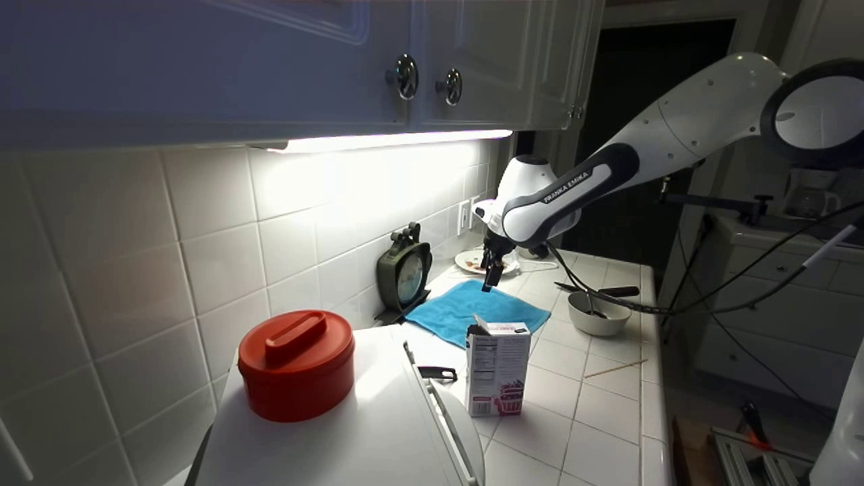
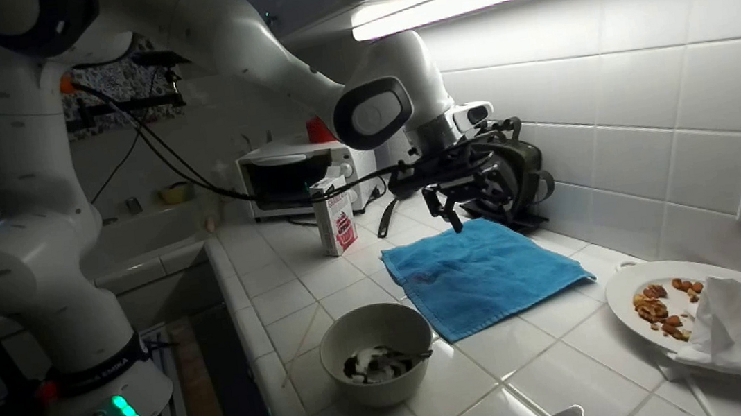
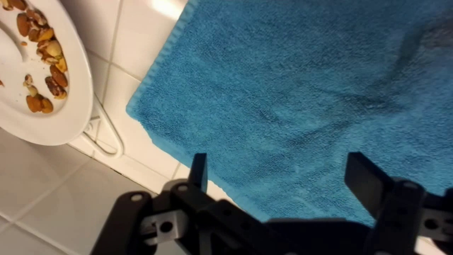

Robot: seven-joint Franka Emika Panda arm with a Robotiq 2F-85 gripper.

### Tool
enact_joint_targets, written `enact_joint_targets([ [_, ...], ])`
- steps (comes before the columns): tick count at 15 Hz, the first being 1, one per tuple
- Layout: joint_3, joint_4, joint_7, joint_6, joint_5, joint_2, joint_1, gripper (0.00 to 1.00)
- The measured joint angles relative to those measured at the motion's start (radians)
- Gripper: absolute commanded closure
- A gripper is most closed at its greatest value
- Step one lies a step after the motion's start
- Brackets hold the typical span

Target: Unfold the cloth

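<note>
As the gripper hangs over it, fingers wide apart, I see the cloth lying spread out and lightly creased on the counter, between box and plate, the bowl standing near it.

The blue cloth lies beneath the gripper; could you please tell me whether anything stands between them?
Nothing visible does: in the wrist view, the open gripper faces the cloth with no object between. The plate lies off to one side.
</note>
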Motion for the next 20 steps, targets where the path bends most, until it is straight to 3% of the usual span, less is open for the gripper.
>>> enact_joint_targets([
  [4,0.003,0.009,0.110,-0.116,0.090,-0.008,0.000,0.00],
  [10,0.006,0.010,0.292,-0.126,0.240,0.029,-0.001,0.00],
  [15,0.023,0.012,0.387,-0.076,0.411,0.086,-0.023,0.00],
  [20,0.092,0.013,0.418,0.056,0.633,0.126,-0.064,0.00],
])
